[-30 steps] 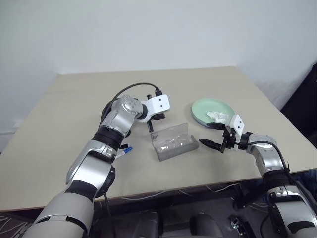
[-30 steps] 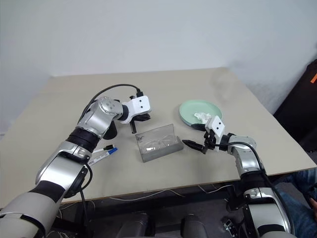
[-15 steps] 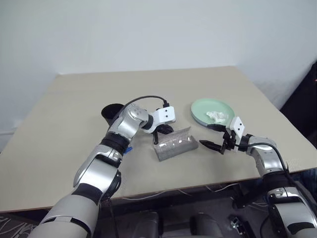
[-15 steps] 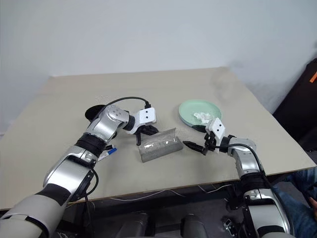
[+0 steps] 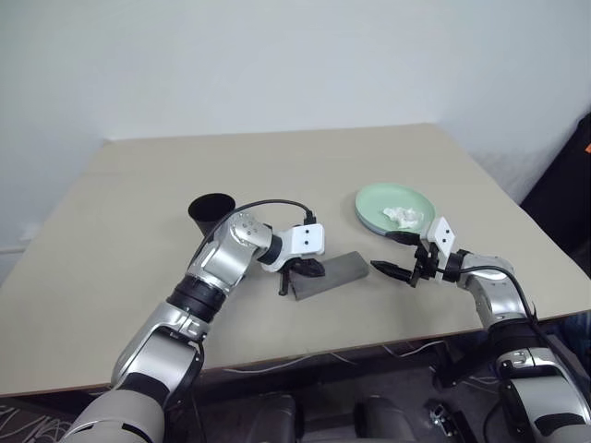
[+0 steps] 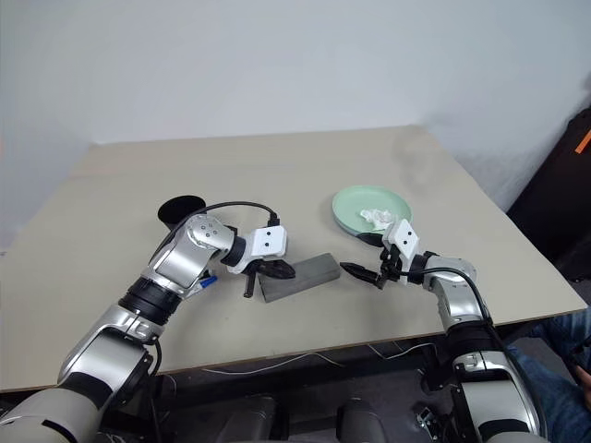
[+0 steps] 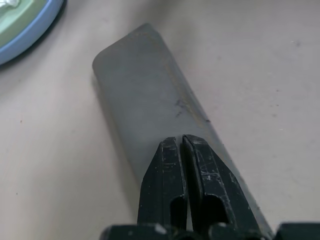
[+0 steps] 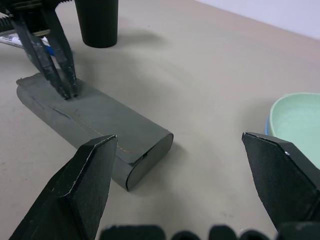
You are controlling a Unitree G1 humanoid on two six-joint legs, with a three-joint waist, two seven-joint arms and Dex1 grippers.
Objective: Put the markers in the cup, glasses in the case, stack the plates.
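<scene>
I see the case point(image 5: 331, 274) lying shut on the worktop point(image 5: 138, 194), a flat grey box with no contents visible through its lid. My left hand point(image 6: 249, 282) is directly over the end of the case nearer my left side, its two black fingers point(image 7: 172, 185) pressed together with nothing between them, the tips resting on or just above the lid; I cannot tell which. My right hand point(image 5: 395, 255) sits just off the case's other end, not touching it, with its fingers point(image 8: 82, 195) spread wide and empty, the case lying ahead of the gap between them.

The cup point(image 5: 211, 215) stands upright on the worktop beyond my left arm, well apart from the case. From here I cannot see into it. Just beside my left forearm, a blue-capped marker point(image 6: 207, 281) peeks out on the worktop, mostly hidden by the arm; it is outside the cup.

The plates point(image 5: 396, 209) are stacked beyond my right hand, the mint green one on top and the light blue rim point(image 7: 27, 35) showing beneath it. A small white wad of tissue point(image 5: 403, 216) lies in the green plate. I cannot make out the glasses.
</scene>
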